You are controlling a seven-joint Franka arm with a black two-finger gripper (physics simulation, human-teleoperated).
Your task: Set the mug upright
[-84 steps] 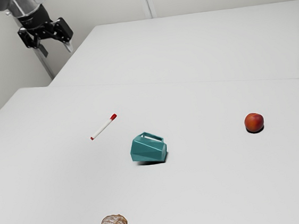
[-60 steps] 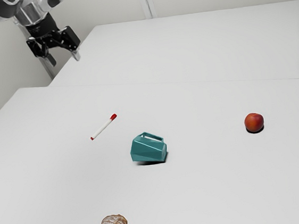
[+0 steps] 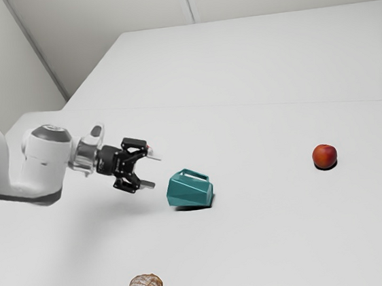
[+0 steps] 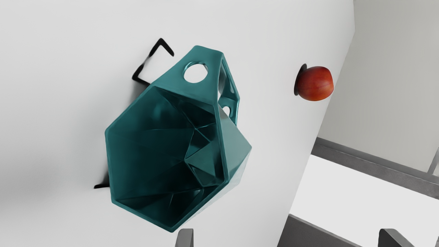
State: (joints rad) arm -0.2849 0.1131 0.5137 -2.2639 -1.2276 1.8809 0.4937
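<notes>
Here, the pincer (image 3: 154,171) points toward the mug's (image 3: 189,191) open mouth, perhaps near level, spread wide and empty.

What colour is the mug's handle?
Teal, like the rest of the mug; the wrist view shows it best.

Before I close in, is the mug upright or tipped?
Tipped onto its side: the mug lies with its open mouth facing the gripper and its handle raised off the table.

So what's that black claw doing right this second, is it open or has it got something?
Gripper: open, its two fingers spread apart and holding nothing; the mug lies on its side in front of it.
</notes>
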